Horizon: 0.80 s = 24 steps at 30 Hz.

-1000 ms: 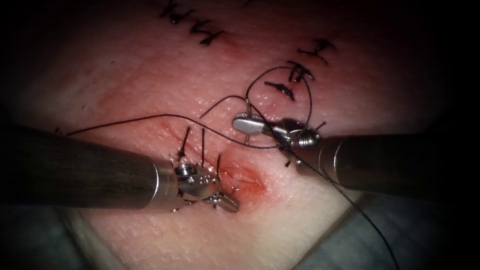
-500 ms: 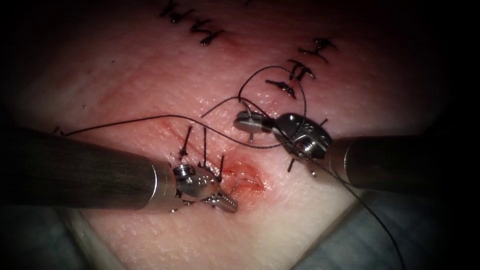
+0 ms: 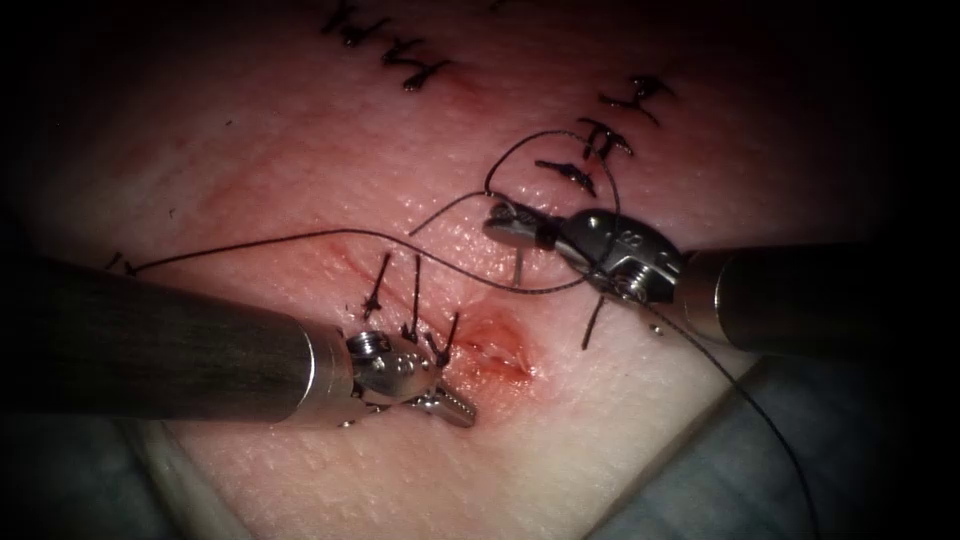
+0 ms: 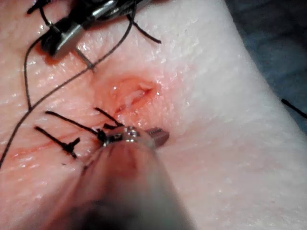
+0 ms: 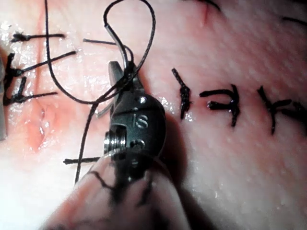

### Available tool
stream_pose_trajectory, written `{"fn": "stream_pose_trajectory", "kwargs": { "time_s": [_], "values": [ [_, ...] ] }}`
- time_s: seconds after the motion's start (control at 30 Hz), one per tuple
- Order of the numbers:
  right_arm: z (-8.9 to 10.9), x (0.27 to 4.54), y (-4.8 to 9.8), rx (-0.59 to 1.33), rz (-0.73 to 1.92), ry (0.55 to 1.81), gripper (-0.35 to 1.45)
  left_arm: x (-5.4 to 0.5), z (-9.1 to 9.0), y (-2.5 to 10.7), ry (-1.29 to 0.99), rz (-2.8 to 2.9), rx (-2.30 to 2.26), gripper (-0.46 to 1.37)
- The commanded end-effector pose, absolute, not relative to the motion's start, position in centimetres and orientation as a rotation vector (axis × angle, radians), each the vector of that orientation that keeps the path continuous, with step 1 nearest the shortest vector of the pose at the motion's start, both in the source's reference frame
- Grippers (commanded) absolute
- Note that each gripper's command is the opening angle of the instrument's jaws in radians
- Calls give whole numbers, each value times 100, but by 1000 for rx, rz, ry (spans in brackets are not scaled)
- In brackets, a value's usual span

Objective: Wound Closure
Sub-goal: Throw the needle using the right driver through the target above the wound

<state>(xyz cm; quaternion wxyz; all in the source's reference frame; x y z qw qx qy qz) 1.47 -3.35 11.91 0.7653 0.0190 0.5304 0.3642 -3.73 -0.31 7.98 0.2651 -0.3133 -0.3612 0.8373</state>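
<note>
Pale tissue [image 3: 560, 450] lies under both tools. Right tool [image 3: 510, 222], right of the cut [image 3: 500, 350], clamps the needle [image 3: 517, 268] near its middle, thread [image 3: 300, 240] looping around it. Left tool [image 3: 455, 405] rests closed, holding nothing, beside finished stitches [image 3: 410, 300].

Endoscope lit at centre, dark vignette at edges; wrist views w/ blurred shafts.

Thread [image 5: 144, 43] crosses the closed jaws of the right hand [image 5: 116, 72] where they clamp the needle [image 3: 517, 268], but the grip point along its curve can be told. Behind that hand the thread runs off the endoscope picture's edge. The left hand [image 4: 158, 136] is half hidden by its own blurred shaft [image 4: 129, 191].
</note>
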Motion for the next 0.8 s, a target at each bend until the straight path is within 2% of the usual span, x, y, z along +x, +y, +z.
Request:
{"fn": "stream_pose_trajectory", "kwargs": {
  "time_s": [0.03, 0.67, 0.8],
  "values": [
    [1191, 145, -334, 31, 795, 1149, -35, -373, 798, -31, -984, 2260, -849, -35],
    [1193, 138, -323, 6, 778, 1170, -35, -375, 799, -30, -983, 2259, -849, -35],
    [1193, 139, -322, 74, 843, 1209, -35, -376, 800, -29, -983, 2259, -849, -35]
  ]
}}
